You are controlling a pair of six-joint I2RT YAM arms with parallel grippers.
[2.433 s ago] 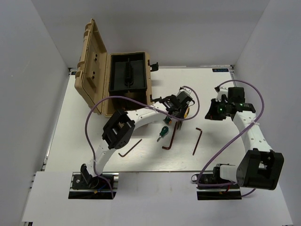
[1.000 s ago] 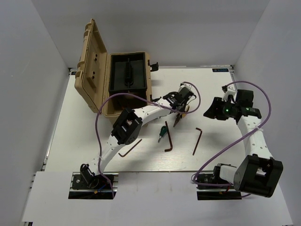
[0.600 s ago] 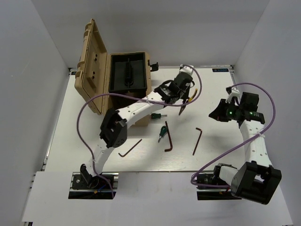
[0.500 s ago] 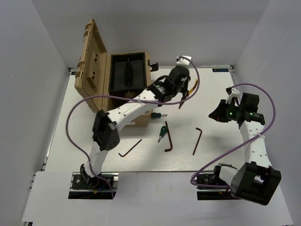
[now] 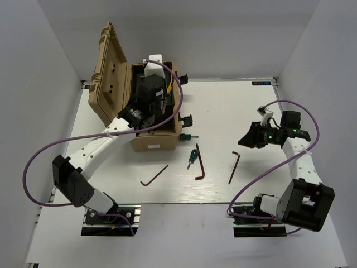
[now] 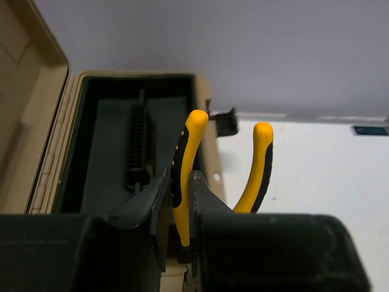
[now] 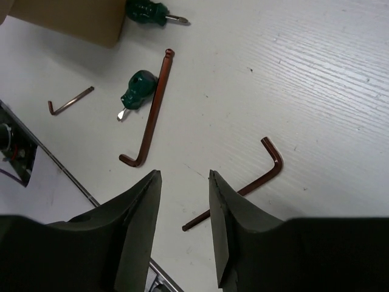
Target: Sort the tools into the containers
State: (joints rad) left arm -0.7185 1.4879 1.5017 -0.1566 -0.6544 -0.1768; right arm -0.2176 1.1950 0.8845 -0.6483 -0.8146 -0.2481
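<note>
Clamping one yellow handle of the pliers [image 6: 193,131] in the left gripper [image 6: 180,190], above the open toolbox [image 6: 58,140], its black tray [image 6: 109,140] just ahead of the fingertips. Hovering the right gripper [image 7: 184,182], fingers spread apart, over the table [image 7: 316,73], with a long hex key [image 7: 155,106] and green screwdriver [image 7: 137,90] ahead-left and another hex key [image 7: 255,181] just right of its tips.

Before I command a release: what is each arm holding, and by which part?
Left pincer grips the pliers by one yellow handle; right pincer holds nothing.
</note>
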